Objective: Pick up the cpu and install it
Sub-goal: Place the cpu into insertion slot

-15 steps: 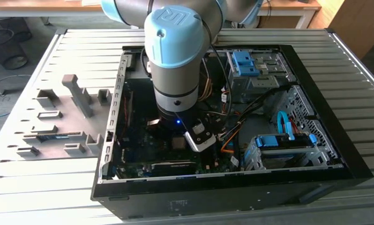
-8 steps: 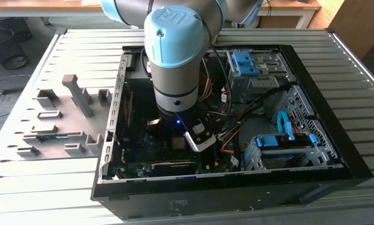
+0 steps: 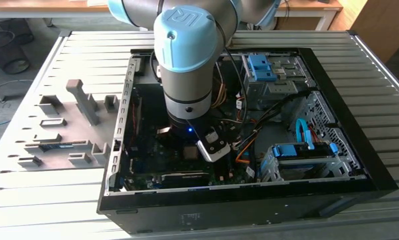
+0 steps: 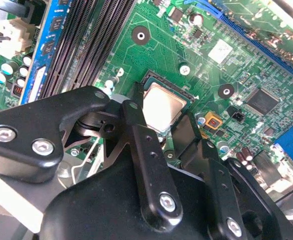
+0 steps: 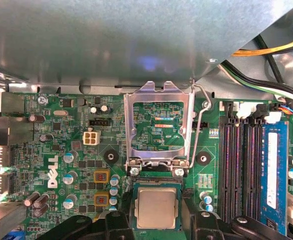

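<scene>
The cpu (image 5: 156, 207), a square chip with a silvery lid, lies level in the socket on the green motherboard (image 5: 71, 150). My gripper (image 5: 156, 222) is low over it, one black finger (image 5: 117, 224) on each side of the chip, still part open. The second wrist view has the cpu (image 4: 162, 104) between the same black fingers (image 4: 136, 125). The socket's metal load plate (image 5: 156, 92) is flipped up and its wire lever (image 5: 200, 125) is raised. In the exterior view the gripper (image 3: 209, 150) reaches down into the open computer case (image 3: 253, 200).
Black memory slots (image 5: 239, 165) and a blue memory stick (image 5: 271, 170) run alongside the socket. Cables (image 3: 253, 130), blue drive bays (image 3: 299, 150) and the case walls crowd the arm. A grey fixture tray (image 3: 59, 130) lies on the slatted table at the exterior view's left.
</scene>
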Motion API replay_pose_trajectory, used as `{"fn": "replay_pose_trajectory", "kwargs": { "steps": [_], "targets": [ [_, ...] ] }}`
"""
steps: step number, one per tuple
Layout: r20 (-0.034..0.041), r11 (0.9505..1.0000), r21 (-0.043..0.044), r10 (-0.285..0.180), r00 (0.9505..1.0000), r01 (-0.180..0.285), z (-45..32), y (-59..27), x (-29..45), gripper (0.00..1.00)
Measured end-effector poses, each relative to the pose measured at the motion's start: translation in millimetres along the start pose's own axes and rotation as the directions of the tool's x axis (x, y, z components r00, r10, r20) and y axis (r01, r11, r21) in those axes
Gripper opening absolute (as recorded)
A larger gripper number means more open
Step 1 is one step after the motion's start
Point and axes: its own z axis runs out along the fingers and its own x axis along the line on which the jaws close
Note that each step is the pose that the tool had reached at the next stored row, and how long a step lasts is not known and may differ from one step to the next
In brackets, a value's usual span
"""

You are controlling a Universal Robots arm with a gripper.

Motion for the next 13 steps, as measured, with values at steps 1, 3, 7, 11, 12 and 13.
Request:
{"fn": "replay_pose_trajectory", "kwargs": {
  "steps": [1, 3, 7, 11, 12, 13],
  "targets": [
    [0.0, 1.0, 0.0, 0.0, 1.0, 0.0, 0.0, 0.0, 0.0, 0.47],
    [0.0, 1.0, 0.0001, 0.0, 1.0, 0.0, 0.0, 0.0, 0.0, 0.47],
    [0.0001, 1.0, -0.0002, 0.0, 1.0, 0.0, 0.1, 0.0, -0.1, 0.55],
    [0.0003, 1.0, 0.0009, 0.0, 1.0, 0.0, -3.7, 0.1, 0.2, 0.55],
    [0.0002, 1.0, 0.0011, 0.0, 1.0, 0.0, -6.0, 0.1, 0.2, 0.55],
    [0.0002, 1.0, 0.0012, 0.0, 1.0, 0.0, -7.8, 0.1, 0.1, 0.55]
  ]
}}
